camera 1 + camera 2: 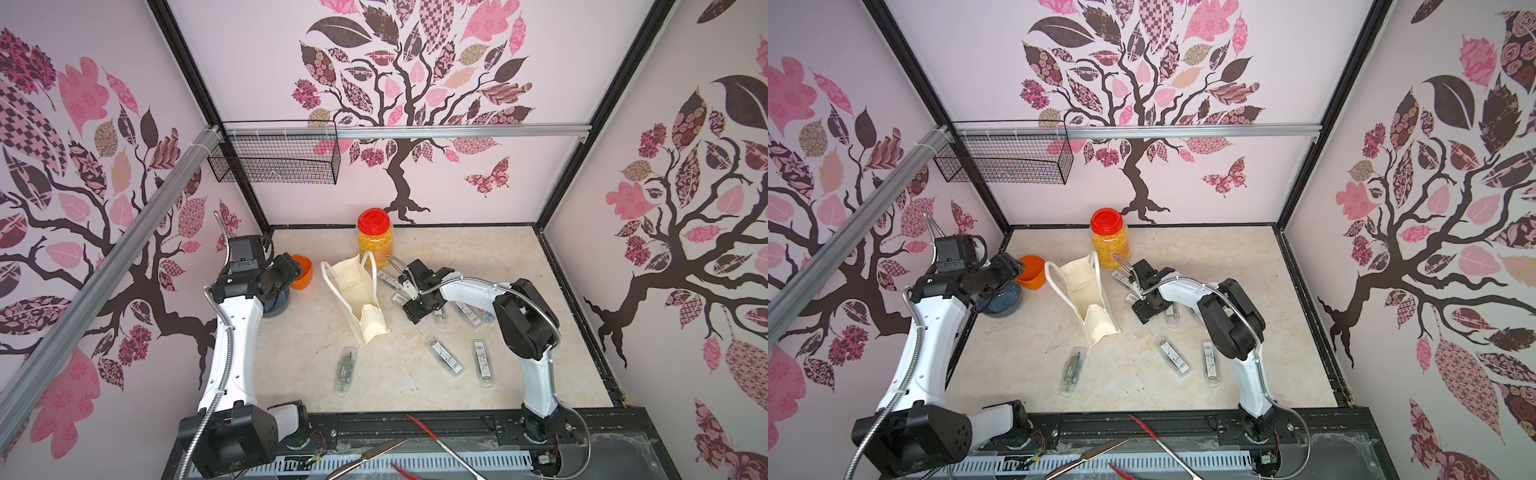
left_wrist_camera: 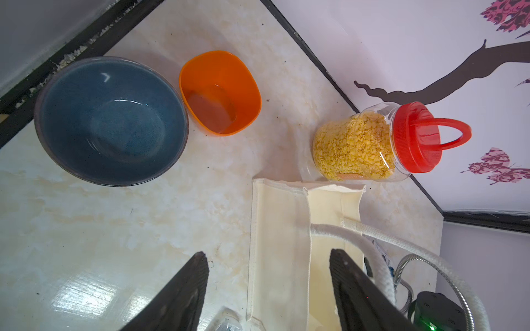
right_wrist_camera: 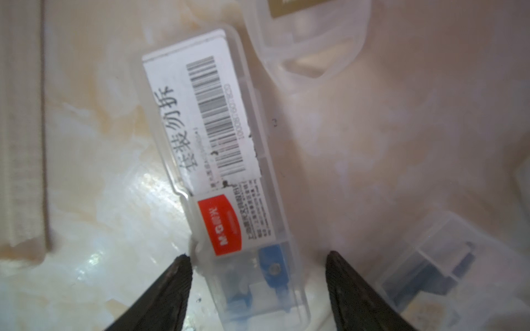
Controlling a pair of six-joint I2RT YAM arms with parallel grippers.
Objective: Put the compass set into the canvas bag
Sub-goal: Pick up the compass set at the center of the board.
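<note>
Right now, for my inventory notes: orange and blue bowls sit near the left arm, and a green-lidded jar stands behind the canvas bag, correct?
The jar has a red lid, not green; the left wrist view shows it. The rest holds.

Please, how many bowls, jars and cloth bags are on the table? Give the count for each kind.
Bowls: 2, the dark blue glazed round bowl and the orange plastic bowl
Jars: 1, the clear plastic jar with red lid
Bags: 1, the cream canvas bag
Total: 4
</note>
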